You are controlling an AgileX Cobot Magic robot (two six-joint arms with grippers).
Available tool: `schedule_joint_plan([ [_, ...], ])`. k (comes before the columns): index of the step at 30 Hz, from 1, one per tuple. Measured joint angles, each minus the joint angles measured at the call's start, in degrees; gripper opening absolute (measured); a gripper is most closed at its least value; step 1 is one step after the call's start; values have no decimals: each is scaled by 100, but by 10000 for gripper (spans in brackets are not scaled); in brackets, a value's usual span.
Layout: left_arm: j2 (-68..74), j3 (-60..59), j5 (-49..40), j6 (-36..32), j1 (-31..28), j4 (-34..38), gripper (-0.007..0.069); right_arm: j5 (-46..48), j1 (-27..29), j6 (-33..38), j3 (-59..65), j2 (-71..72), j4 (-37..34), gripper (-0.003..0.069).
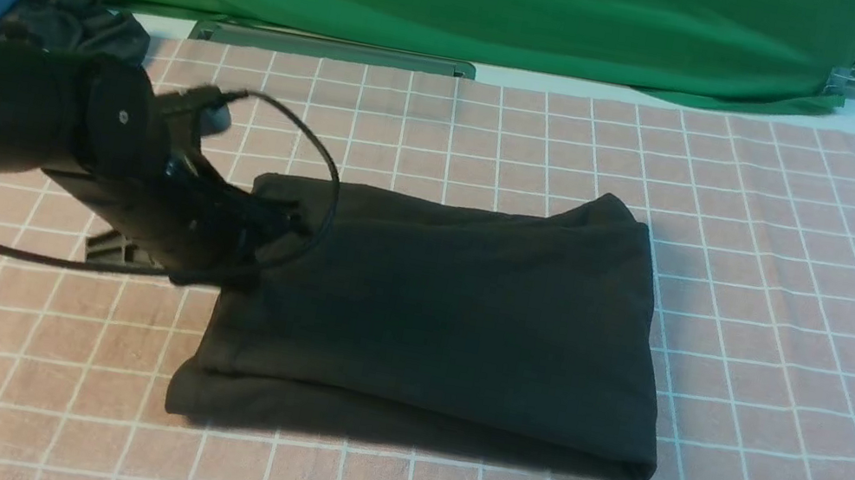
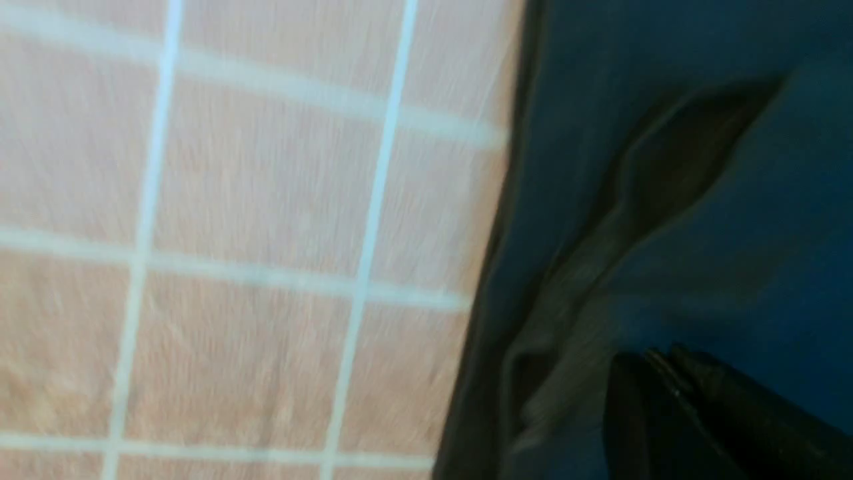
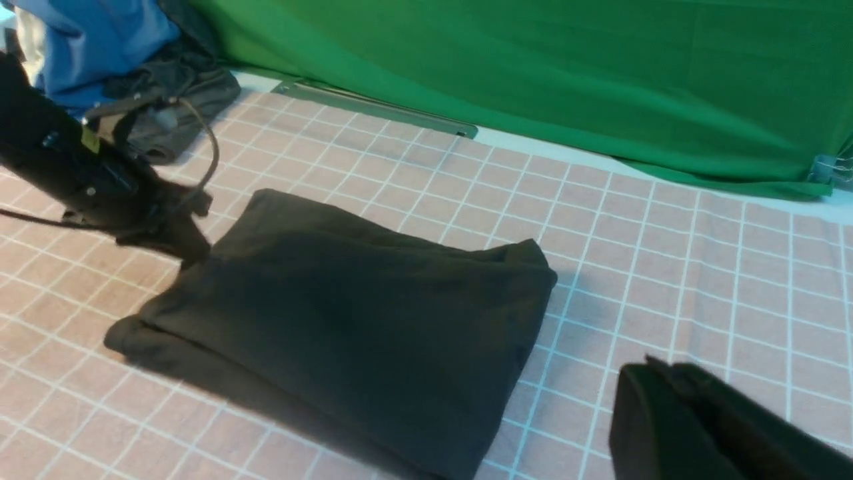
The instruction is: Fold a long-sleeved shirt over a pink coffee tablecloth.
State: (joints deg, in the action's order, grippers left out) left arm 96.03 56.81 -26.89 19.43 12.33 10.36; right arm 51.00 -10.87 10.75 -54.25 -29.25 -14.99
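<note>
At the left edge of the folded black cotton long-sleeved shirt [image 1: 439, 321], lying on the pink grid tablecloth [image 1: 807, 281], left gripper [image 1: 282, 219] jaws are pressing together; right gripper [image 3: 673, 393] likewise, empty. Retreating should be slow, avoiding snagging layers.

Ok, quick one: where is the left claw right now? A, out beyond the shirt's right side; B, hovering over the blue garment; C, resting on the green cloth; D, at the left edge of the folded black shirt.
D: the left claw sits at the left edge of the folded long-sleeved shirt, which lies on the pink coffee tablecloth.
</note>
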Motion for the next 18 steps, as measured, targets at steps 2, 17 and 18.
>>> schedule_joint_plan([
  [2, -182, 0, 246, 117, -2, -64, 13, 0, 0, 0, 0, 0, -58, 38],
  [17, 420, 0, 89, -28, 127, -157, 13, -7, 0, -27, 0, 0, -121, 38],
  [18, 514, 0, 36, 74, 121, -388, 13, -7, 0, -42, 0, 0, -121, 38],
])
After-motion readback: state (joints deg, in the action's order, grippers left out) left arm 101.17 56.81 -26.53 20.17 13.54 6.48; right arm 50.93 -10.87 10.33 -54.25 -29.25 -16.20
